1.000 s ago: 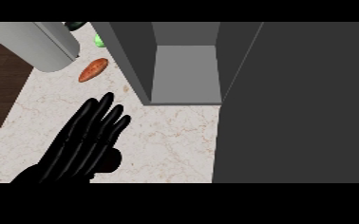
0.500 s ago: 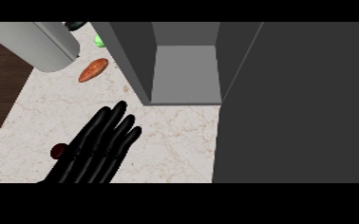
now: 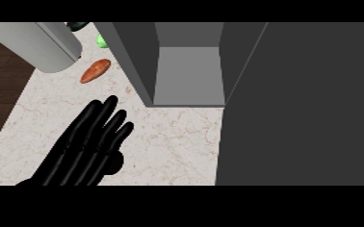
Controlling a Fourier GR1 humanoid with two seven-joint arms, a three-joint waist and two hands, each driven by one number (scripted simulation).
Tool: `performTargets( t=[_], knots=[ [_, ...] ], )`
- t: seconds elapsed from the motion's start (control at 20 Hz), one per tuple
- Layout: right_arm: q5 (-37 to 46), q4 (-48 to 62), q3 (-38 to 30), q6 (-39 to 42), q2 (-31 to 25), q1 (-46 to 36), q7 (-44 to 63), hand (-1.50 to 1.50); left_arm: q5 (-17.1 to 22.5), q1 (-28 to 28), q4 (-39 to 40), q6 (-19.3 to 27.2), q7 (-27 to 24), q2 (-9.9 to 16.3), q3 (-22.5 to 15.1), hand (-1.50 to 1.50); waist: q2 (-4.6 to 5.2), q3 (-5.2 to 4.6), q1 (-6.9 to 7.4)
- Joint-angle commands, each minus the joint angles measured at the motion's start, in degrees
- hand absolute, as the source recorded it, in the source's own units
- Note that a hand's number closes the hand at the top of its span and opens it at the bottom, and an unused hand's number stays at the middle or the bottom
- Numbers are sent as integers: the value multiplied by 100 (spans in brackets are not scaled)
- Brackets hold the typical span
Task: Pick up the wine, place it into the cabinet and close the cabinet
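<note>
The black left hand [image 3: 89, 144] lies over the pale marbled stone counter top [image 3: 177, 144] at about seven o'clock in the head view, coming in from the lower edge. Its fingers [image 3: 107, 110] are straight and lie side by side, pointing toward one o'clock, and the dark round end of the wine bottle shows low at the hand's right side. The bottle lies under the hand; whether the hand has hold of it can't be seen. The right hand shows nowhere in the view.

The open grey box-shaped cabinet [image 3: 188, 72] stands at twelve o'clock, its lighter grey floor and inner walls visible through the opening, and nothing stands inside the part that shows. Its wide dark grey door panel [image 3: 298, 106] fills the view from one o'clock down to five o'clock, swung out and covering the counter there.

At ten o'clock an orange tapered carrot-like vegetable [image 3: 95, 70] lies on the counter, tilted, well apart from the hand. Just beside it, toward eleven o'clock, is a large light grey rounded cylinder [image 3: 43, 45]. A small bright green object [image 3: 101, 42] peeks out between that cylinder and the cabinet's left wall.

At the top edge near eleven o'clock a dark green-black rounded shape [image 3: 77, 25] shows only in part; too little of it shows to tell what it is.
</note>
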Motion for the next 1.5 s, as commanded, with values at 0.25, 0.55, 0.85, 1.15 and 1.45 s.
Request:
performTargets(
  t=[0.25,0.55,0.85,1.15,1.45],
  knots=[
    [-320,-1437,-69,-83,-217,317,658,-150,-111,-91,-792,57,350,334,667,-150,4,-3,-54],
    [-535,-1227,-322,-188,-212,-133,793,-150,334,-64,-942,-85,496,629,1365,-150,26,-9,4],
    [-227,-1342,61,-288,-148,-26,867,-150,735,-115,-847,-314,428,934,2261,-150,15,-16,-22],
    [-216,-998,24,-210,-201,-138,605,-150,1417,454,-509,-806,-203,919,2909,-150,32,-15,0],
    [-95,-1371,315,-401,-167,-49,923,-150,2031,720,-426,-1296,-196,1052,3581,-150,-11,-26,29]
  ],
)
